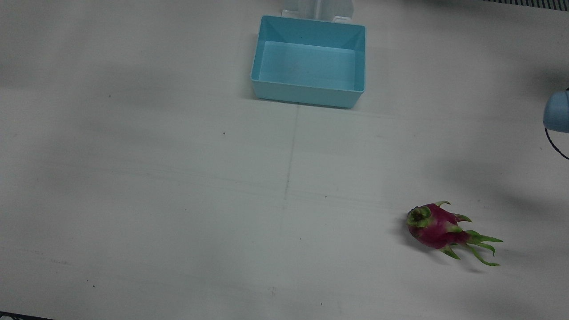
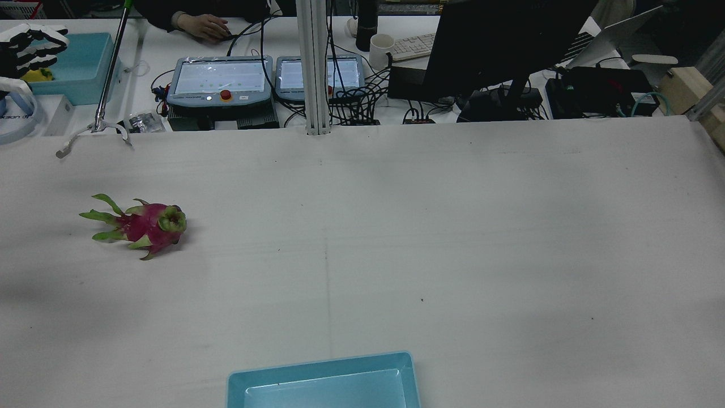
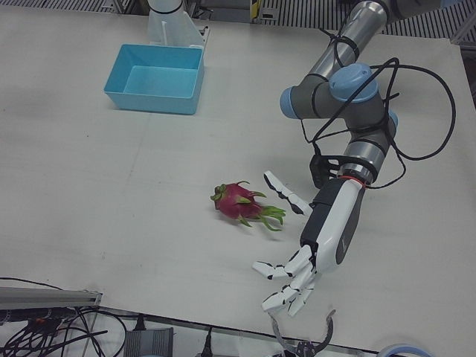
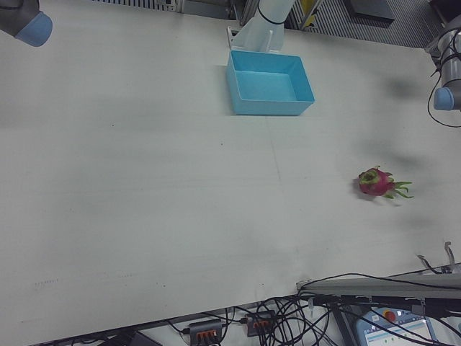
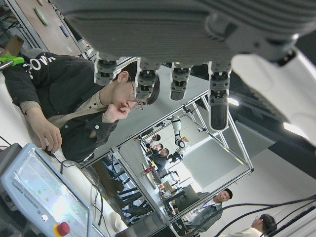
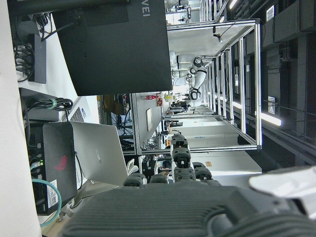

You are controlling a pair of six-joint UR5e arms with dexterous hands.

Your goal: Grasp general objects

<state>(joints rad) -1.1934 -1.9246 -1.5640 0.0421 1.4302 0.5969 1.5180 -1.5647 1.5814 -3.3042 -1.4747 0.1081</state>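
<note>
Dragon fruit [image 3: 239, 203] — magenta, oval, with green leafy scales — lies on its side on the matte white table [image 1: 178, 200], well apart from the glossy blue rectangular bin [image 1: 309, 61]. The left hand [image 3: 294, 277] hovers nearby, fingers spread, empty. The right hand [image 6: 182, 197] is open.

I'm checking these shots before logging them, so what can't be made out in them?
- Right robot hand: only its own camera shows it, open but only partly in view.
- Blue bin: near half cut off by the rear view's bottom edge.
- Dragon fruit: underside hidden against the table.
</note>
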